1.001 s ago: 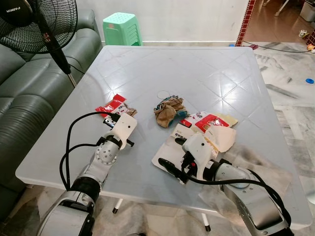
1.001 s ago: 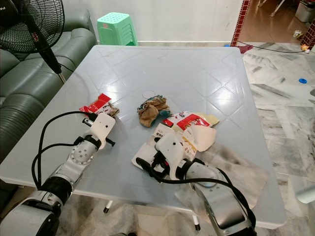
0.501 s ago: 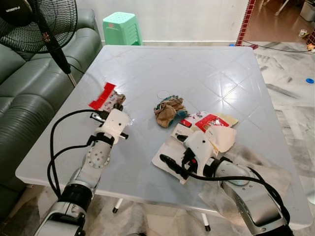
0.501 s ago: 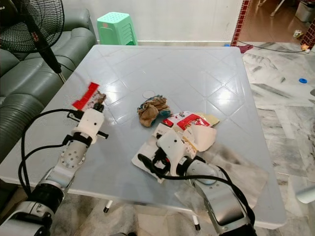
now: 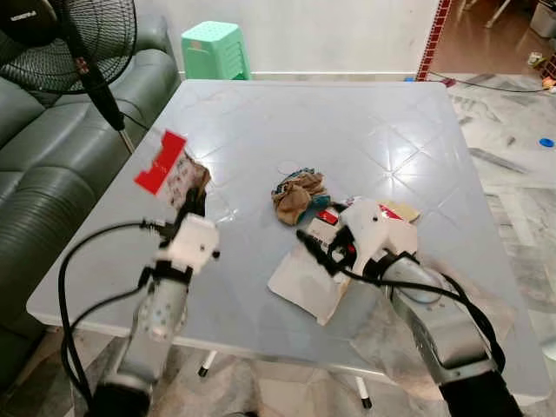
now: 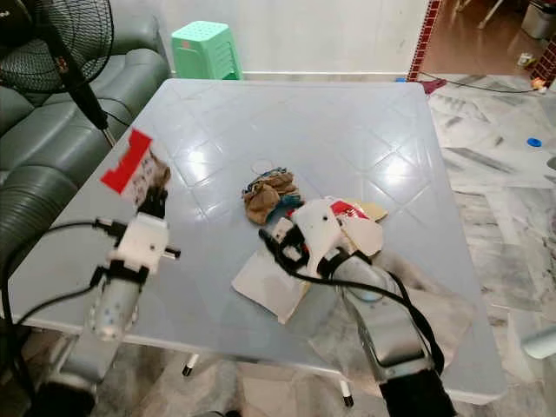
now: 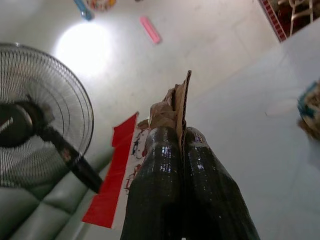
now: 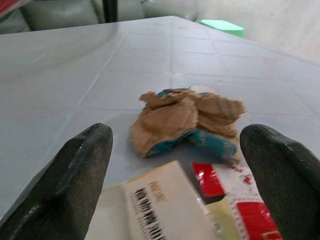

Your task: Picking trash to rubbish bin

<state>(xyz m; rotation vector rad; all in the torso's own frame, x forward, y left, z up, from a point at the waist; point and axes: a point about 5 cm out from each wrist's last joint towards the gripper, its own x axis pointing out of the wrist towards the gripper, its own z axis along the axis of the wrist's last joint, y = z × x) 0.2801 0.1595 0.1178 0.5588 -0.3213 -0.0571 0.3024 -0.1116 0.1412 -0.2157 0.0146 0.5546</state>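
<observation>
The left hand is raised above the left side of the grey table, fingers pressed fully together and clamped on a red-and-white wrapper with a brownish scrap of cardboard — the wrapper is lifted clear of the table surface and is seen tilted, red strip uppermost. In the left wrist view the two black fingers are seen closed side by side with the cardboard edge and wrapper pinched between them. The right hand is held low over the table near the middle, fingers spread wide and nothing gripped; it is pointed toward a crumpled brown paper ball with blue bits, which lies on the table just beyond the fingertips, apart from them. In the right wrist view the ball is framed between the two open fingers. A white printed sheet lies flat on the table under and beside the right hand, and a red-and-white packet with a beige piece is seen close behind the right wrist. A black fan, a grey sofa and a green stool are seen beyond the table's left and far edges.
</observation>
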